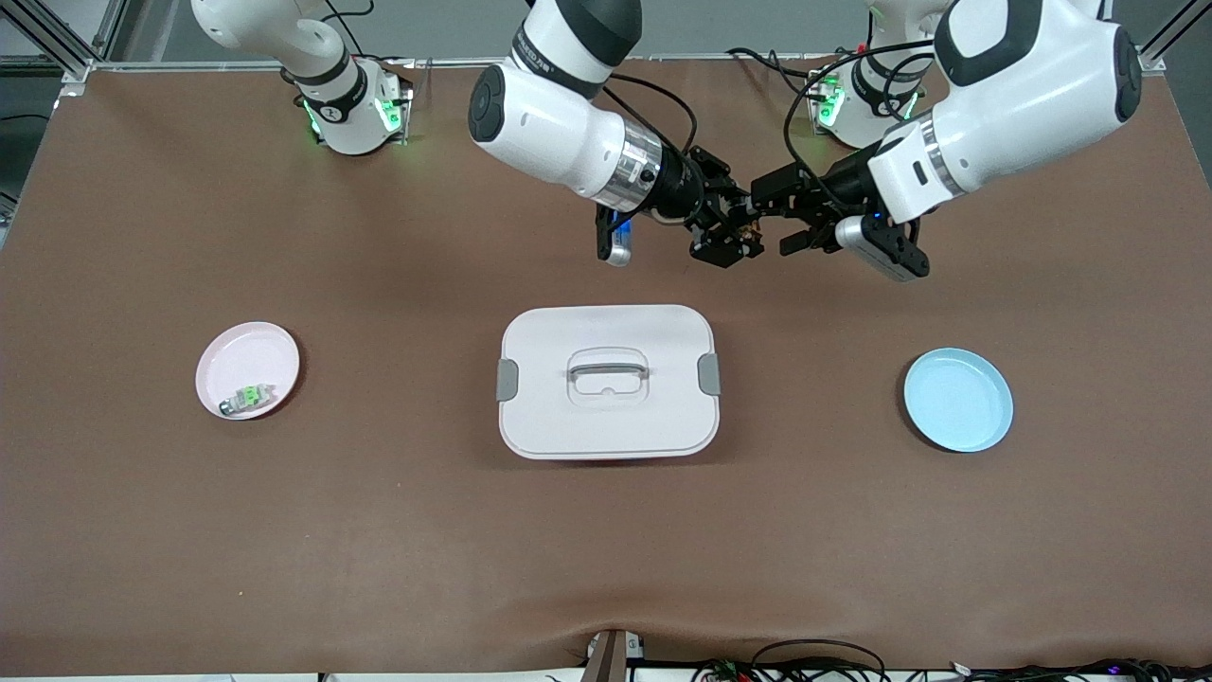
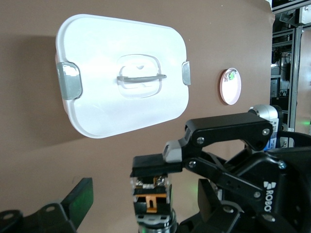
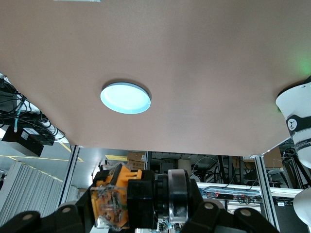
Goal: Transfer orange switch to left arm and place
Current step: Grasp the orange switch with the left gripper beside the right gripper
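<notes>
Orange switch point(image 1: 737, 235) is seen in the front view held aloft between the two grippers, which meet tip to tip over the bare worktop point(image 1: 379, 530) at a spot farther from the camera than the box point(image 1: 607, 381). The right gripper point(image 1: 727, 237) is clenched on it, while the left gripper point(image 1: 769, 216), reaching in from the left arm's end, stands spread wide just beside it (no hold is taken yet, as far as can be judged). A blue plate point(image 1: 957, 399) lies toward the left arm's end, a pink plate point(image 1: 247, 369) toward the right arm's end.

In the left wrist view the switch point(image 2: 151, 196) is seen directly ahead, pinched by the right gripper point(image 2: 151, 189), with its long axis pointing toward the left gripper's open jaws; the box point(image 2: 121, 80) lies below.

In the right wrist view the switch point(image 3: 119, 199) is seen clamped in the right gripper point(image 3: 126, 204), the blue plate point(image 3: 125, 98) well apart below.
</notes>
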You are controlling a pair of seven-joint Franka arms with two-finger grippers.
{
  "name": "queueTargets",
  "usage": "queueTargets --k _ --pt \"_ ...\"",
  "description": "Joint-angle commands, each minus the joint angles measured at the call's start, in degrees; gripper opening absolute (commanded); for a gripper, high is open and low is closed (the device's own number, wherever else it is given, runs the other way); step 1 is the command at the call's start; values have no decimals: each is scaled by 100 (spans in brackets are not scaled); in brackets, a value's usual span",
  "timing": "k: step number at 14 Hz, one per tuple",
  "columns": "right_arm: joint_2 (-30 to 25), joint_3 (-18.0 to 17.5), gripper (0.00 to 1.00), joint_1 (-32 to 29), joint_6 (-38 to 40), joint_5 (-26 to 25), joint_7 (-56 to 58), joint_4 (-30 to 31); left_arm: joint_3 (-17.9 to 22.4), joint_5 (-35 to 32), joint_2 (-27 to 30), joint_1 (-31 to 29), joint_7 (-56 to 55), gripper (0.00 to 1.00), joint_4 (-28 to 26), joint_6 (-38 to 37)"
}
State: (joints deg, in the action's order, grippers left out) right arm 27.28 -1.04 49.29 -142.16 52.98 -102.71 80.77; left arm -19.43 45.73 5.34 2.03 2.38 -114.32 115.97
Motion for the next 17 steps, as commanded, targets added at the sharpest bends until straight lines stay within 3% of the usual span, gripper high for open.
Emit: queueTargets --k 1,4,7,9,10,11,12,15,17 --pt "85 77 19 72 31 81 -3 -175 -122 155 20 -70 69 89 -11 127" --pt "85 68 19 72 31 81 -12 -175 -122 164 -6 -71 105 72 -37 136" --pt "85 77 19 72 40 81 -12 -175 -122 173 -41 -62 96 48 -46 136" --pt "85 68 19 72 40 81 -12 -175 -122 164 -59 -53 78 37 -46 136" --pt "85 68 19 72 40 89 -12 -175 -122 164 -85 -53 61 28 -37 136" --pt "85 68 19 72 40 89 -12 -175 -122 164 -86 -62 52 11 -37 127" --pt "85 68 19 72 40 89 -21 -175 -122 164 -94 -71 61 0 -29 127" --pt "85 77 24 63 57 89 -21 -175 -105 76 -94 -79 35 0 15 84" --pt "85 68 46 63 57 89 -38 -175 -78 -11 -86 -88 26 0 24 66"
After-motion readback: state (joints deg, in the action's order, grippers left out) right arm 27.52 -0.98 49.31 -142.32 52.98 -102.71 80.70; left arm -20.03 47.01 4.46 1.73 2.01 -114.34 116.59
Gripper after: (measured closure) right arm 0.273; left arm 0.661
